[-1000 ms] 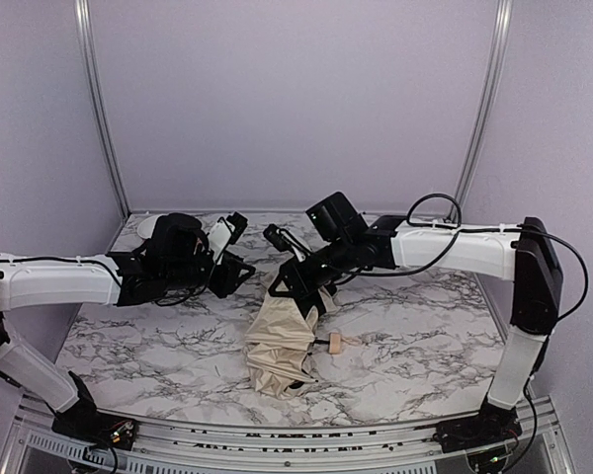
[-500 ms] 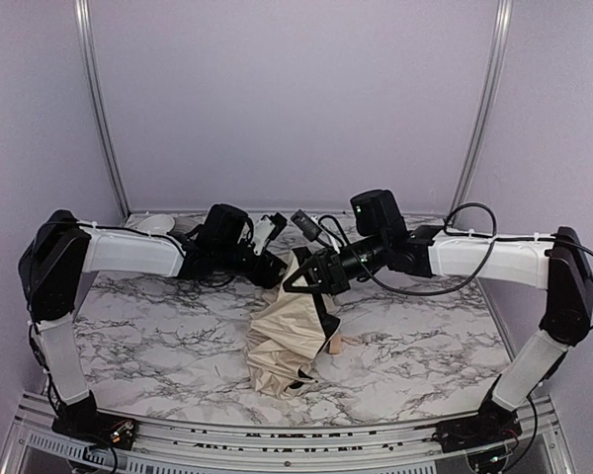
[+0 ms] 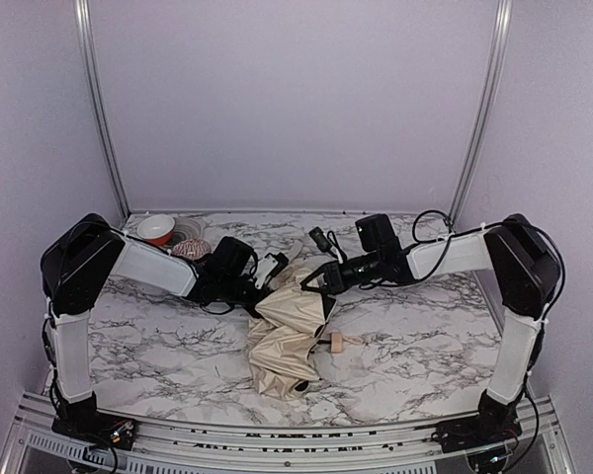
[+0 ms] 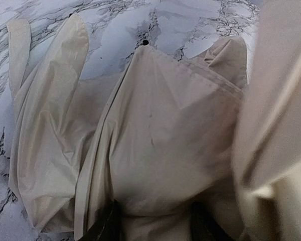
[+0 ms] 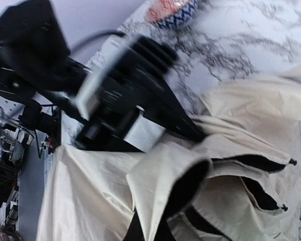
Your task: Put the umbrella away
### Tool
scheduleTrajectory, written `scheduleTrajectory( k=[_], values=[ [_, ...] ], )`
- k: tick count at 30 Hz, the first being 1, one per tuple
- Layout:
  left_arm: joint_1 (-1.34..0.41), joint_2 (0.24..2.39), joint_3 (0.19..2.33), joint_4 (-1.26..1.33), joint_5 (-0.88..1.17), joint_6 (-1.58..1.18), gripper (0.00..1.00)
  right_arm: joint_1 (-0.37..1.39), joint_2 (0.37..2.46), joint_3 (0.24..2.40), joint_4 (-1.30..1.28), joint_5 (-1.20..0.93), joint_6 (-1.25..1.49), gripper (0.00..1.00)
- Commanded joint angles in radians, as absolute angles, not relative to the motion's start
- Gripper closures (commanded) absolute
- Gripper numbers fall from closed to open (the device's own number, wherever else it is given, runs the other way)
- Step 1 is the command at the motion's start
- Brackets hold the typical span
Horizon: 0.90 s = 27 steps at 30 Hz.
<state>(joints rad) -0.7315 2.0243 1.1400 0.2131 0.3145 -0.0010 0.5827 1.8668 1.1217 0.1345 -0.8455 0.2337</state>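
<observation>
Between the left claw's (image 4: 155, 227) two dark fingers (image 4: 109, 225) bulges a fold of cream cloth. The fingers stand apart on either side of it, low in the left wrist view, and the pictures do not show whether they press it. Around them the same cloth fills nearly the whole view in long creased panels, with marbled desk (image 4: 185, 30) showing only along the top and down the left edge.

The right claw (image 3: 321, 284) is closed on the far edge of the umbrella (image 3: 282, 341). In its wrist view a flap of canopy runs straight down into the fingers, and the black underside shows in the gaps between the folds. Two small black rib tips (image 5: 291, 161) stick out at the right edge of the cloth. Just beyond the flap sits the black body of the left arm (image 5: 125, 100), very close.

From above, the two claws meet at the raised far end of the canopy, left from the left and right from the right. The umbrella lies crumpled near the middle of the desk, its bulk spreading toward the near edge. Its light wooden handle (image 3: 337, 343) pokes out on the right side, resting on the marble.

Well apart, at the far left corner, stand a red bowl (image 3: 156, 229) and a patterned bowl (image 3: 190, 249) beside it.
</observation>
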Motion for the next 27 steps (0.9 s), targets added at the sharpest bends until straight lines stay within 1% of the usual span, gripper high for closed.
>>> scheduleTrajectory(
  k=[1,5,8,11,12,13,14,16,19,21,22,23,25,27],
  values=[
    [-0.725,1.975,1.106,0.219,0.29,-0.012,0.48,0.57,2.01,1.182,0.103,-0.809,0.177,1.0],
    [-0.689,1.903,1.082,0.272,0.16,-0.047,0.32,0.585,2.106,1.213,0.027,-0.829,0.106,1.0],
    [-0.687,1.81,1.05,0.31,0.107,-0.012,0.27,0.601,2.144,1.227,-0.015,-0.838,0.062,1.0],
    [-0.69,1.689,1.01,0.31,0.184,0.099,0.25,0.605,2.166,1.24,-0.038,-0.847,0.041,1.0],
    [-0.704,1.666,0.988,0.309,0.248,0.159,0.25,0.606,2.171,1.241,-0.037,-0.855,0.039,1.0],
    [-0.731,1.626,0.951,0.304,0.34,0.25,0.24,0.606,2.177,1.247,-0.039,-0.864,0.038,1.0],
    [-0.755,1.601,0.922,0.293,0.387,0.332,0.22,0.606,2.183,1.254,-0.041,-0.871,0.037,1.0],
    [-0.809,1.575,0.884,0.263,0.413,0.46,0.19,0.609,2.196,1.274,-0.057,-0.883,0.027,1.0],
    [-0.865,1.596,0.902,0.171,0.363,0.567,0.17,0.624,2.203,1.297,-0.094,-0.886,-0.004,1.0],
    [-0.877,1.643,0.948,0.134,0.304,0.573,0.18,0.638,2.204,1.304,-0.105,-0.902,-0.019,1.0],
    [-0.88,1.669,0.975,0.131,0.272,0.567,0.21,0.646,2.204,1.307,-0.107,-0.912,-0.025,1.0],
    [-0.882,1.693,0.998,0.13,0.23,0.555,0.26,0.653,2.205,1.313,-0.113,-0.92,-0.032,1.0],
    [-0.882,1.733,1.046,0.105,0.186,0.529,0.41,0.665,2.204,1.317,-0.126,-0.933,-0.05,1.0],
    [-0.884,1.752,1.066,0.085,0.215,0.527,0.52,0.674,2.196,1.317,-0.128,-0.944,-0.053,1.0]
  ],
)
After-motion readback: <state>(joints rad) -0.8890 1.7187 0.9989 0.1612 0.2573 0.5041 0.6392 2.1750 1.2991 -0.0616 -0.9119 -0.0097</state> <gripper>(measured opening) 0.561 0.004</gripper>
